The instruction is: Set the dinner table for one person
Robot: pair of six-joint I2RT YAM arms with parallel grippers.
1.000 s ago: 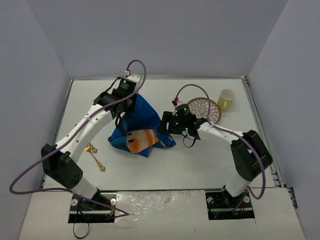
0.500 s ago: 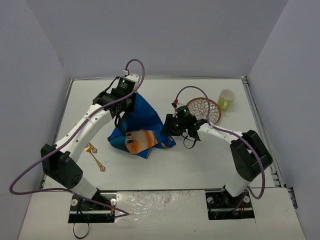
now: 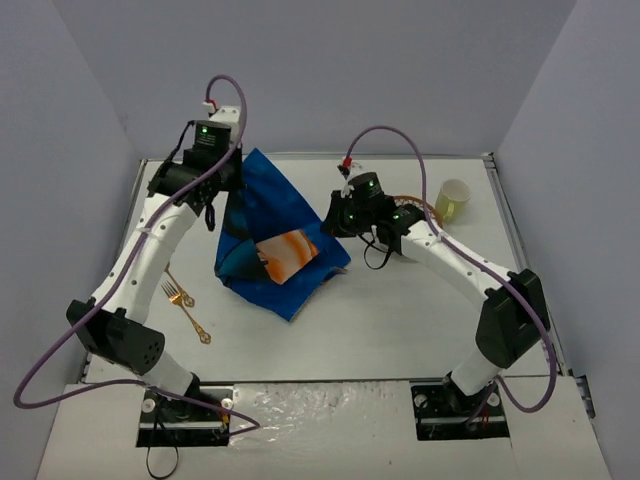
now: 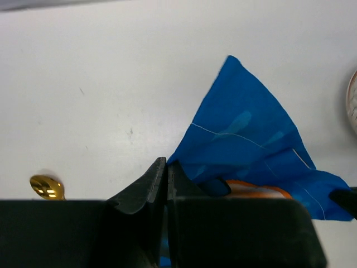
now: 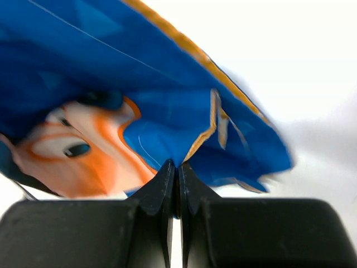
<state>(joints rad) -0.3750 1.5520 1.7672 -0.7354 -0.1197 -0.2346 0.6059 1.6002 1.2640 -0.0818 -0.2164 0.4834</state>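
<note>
Hanging higher now, the placemat (image 3: 268, 200) stretches between shut jaws.

Plate (image 4: 353, 103) cut off; gold spoon (image 4: 46, 187), perhaps, half-hidden.

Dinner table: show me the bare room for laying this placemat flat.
Widest bare patch: dinner table front middle, between placemat and the near edge. Gold cutlery takes the front left; plate and cup crowd the far right.
</note>
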